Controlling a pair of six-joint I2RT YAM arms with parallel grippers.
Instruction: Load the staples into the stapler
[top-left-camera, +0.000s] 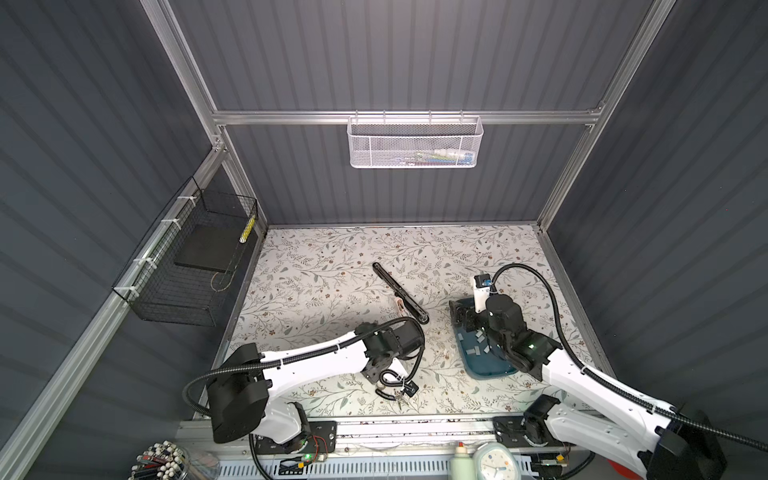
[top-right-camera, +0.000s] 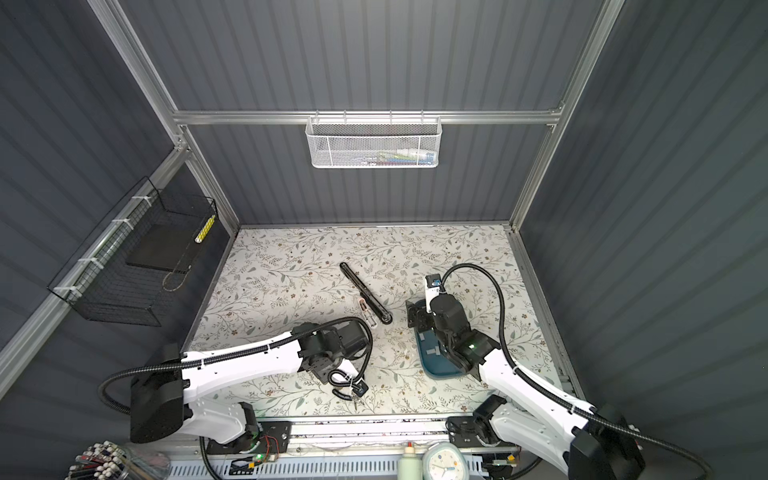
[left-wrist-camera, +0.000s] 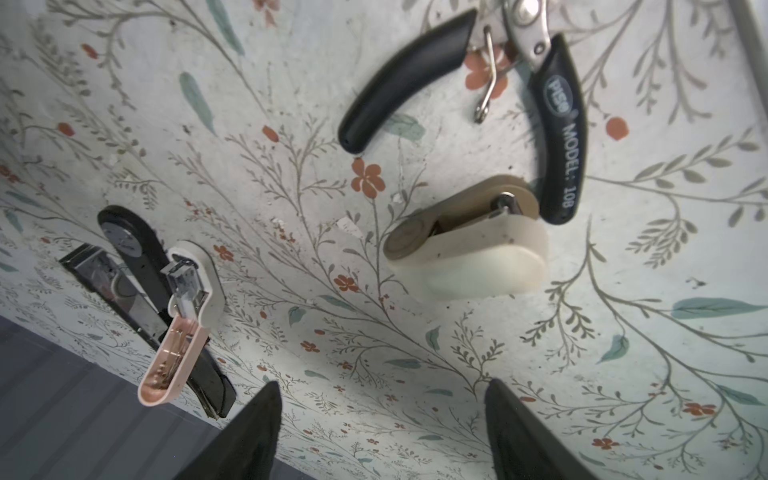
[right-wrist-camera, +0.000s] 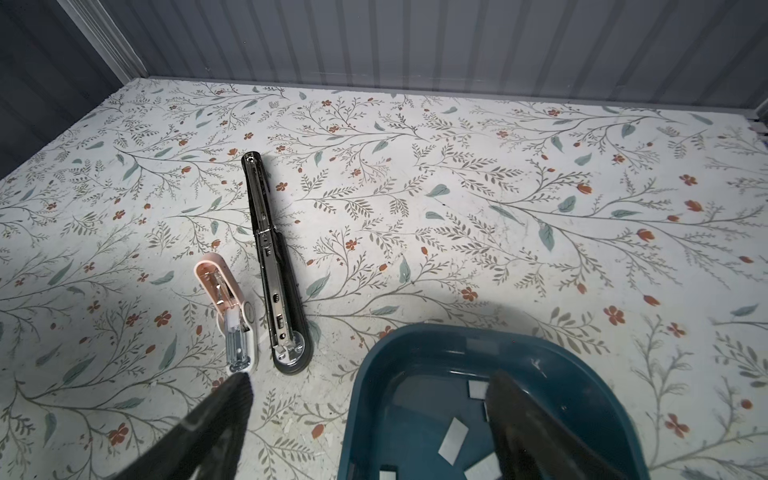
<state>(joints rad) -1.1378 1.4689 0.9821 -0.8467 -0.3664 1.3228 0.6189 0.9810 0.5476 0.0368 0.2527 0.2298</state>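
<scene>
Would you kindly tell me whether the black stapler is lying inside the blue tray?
No, the black stapler lies opened out on the floral table, outside the blue tray.

Three staplers lie on the tabletop (right-wrist-camera: 498, 187): one long black stapler (right-wrist-camera: 272, 266), one small pink-and-white stapler (right-wrist-camera: 226, 299) and one small cream plastic stapler (left-wrist-camera: 469, 249). There is one pair of black-handled metal cutters (left-wrist-camera: 561, 137) and one dark blue plastic tray (right-wrist-camera: 415, 334). At least five flat silver-grey staples (right-wrist-camera: 453, 434) show in the tray, which is partly hidden.

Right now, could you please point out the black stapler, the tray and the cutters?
black stapler (right-wrist-camera: 270, 266): right wrist view, its open metal channel.
tray (right-wrist-camera: 424, 336): right wrist view, its far rim.
cutters (left-wrist-camera: 561, 137): left wrist view, the lettered handle.
</scene>
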